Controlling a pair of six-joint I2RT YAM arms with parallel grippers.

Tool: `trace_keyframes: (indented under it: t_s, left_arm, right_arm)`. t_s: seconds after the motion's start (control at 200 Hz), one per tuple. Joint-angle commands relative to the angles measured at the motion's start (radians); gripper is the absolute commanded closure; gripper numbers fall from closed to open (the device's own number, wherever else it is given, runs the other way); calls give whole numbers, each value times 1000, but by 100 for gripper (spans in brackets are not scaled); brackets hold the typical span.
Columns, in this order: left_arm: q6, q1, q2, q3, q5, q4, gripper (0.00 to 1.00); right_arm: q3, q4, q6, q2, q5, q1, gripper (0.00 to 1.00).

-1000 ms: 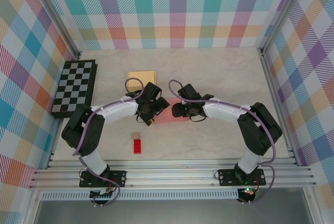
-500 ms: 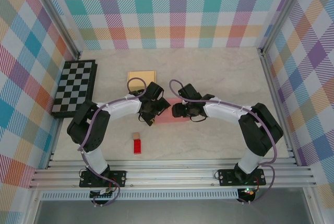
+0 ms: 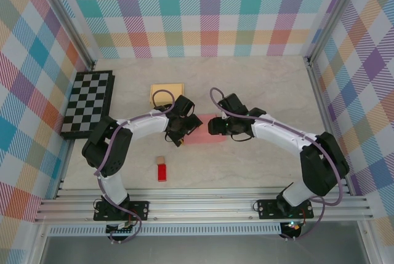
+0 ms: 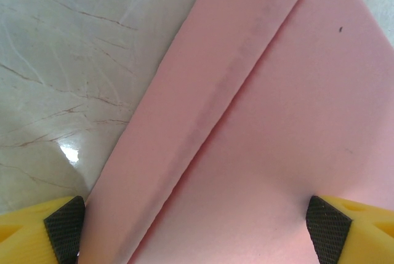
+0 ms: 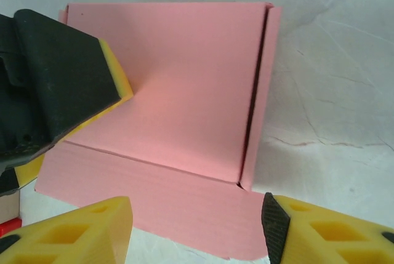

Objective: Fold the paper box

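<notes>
Lying flat at mid-worktop between the two arms: the pink paper box point(image 5: 184, 92), mostly unfolded, with a narrow side flap point(image 5: 261, 92) seemingly lifted a little along its crease and a long flap point(image 5: 154, 196) spread toward the right wrist camera. Judged as the step in hand: raising a wall along a scored line. Use the left end effector point(image 4: 197, 230), spread wide with its pads down on the sheet, as an anchor pressing on the main panel just inside the crease, to stop any sliding. Bring the right end effector point(image 5: 197, 224), parted and pinching nothing, low under the free edge of the long flap, then lift in an arc about the score rather than pulling sideways. Go slowly, to avoid buckling the thin card away from the crease. Underneath, a pale marble-look worktop point(image 3: 258, 85), glossy enough to show a glare spot, so probably slippery. Around it, bright plaid walls point(image 3: 203, 12) and aluminium rails point(image 3: 203, 199). Well off to the left, a chessboard point(image 3: 87, 104). Behind the box, a tan square board point(image 3: 167, 90). Nearer the bases, a red block point(image 3: 162, 172) just beside a small tan cube point(image 3: 160, 160).
</notes>
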Motion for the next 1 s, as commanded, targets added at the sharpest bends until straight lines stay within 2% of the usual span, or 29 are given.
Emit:
trace_keyframes:
  t_s: [0.0,0.745,0.995]
  left_arm:
    - [23,-5,57,-18,-21,-57,7]
    - [23,-5,49,-17,-20,-54,7]
    - [25,-4,51,-16,-21,-55,7]
  right_arm:
    - [-5,-45,33,-20,-31,-6,41]
    - [-110,163,180,74,-277,-18,39]
    - [-90,91,123,58,-193,-18,40]
